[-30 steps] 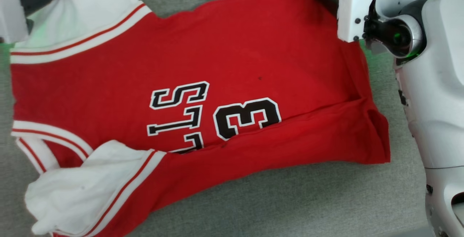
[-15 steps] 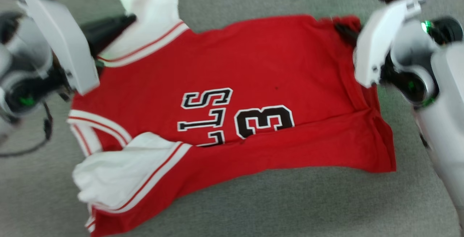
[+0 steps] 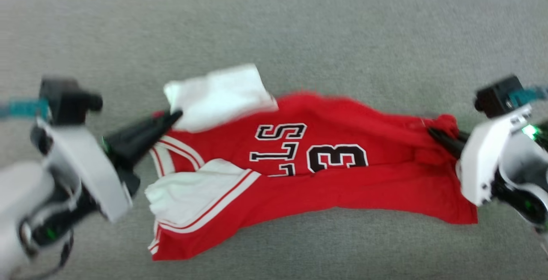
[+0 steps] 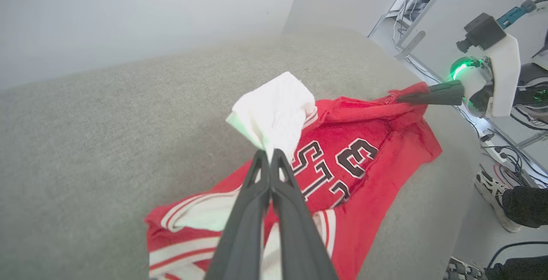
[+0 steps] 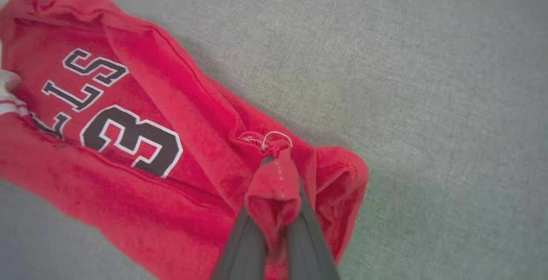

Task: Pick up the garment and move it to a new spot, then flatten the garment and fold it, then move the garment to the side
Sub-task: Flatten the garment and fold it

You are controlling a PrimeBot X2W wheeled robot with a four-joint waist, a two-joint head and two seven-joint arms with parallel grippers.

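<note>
Part-lifted from the grey counter [image 3: 299, 36]: the garment [image 3: 342, 186], white sleeve [image 3: 218, 96] clenched in left gripper [image 3: 174, 115] fingers, red hem corner [image 3: 443, 122] clenched in right gripper [image 3: 430, 131] fingers. Raise both ends level and taut; fold the lifted far edge over toward the front, onto the rest of the garment.

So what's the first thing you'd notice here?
The bright red jersey with black letters, stretched across the middle of the grey surface. The left pincer pinches its white sleeve at one end, and the right pincer pinches the red corner at the other.
</note>
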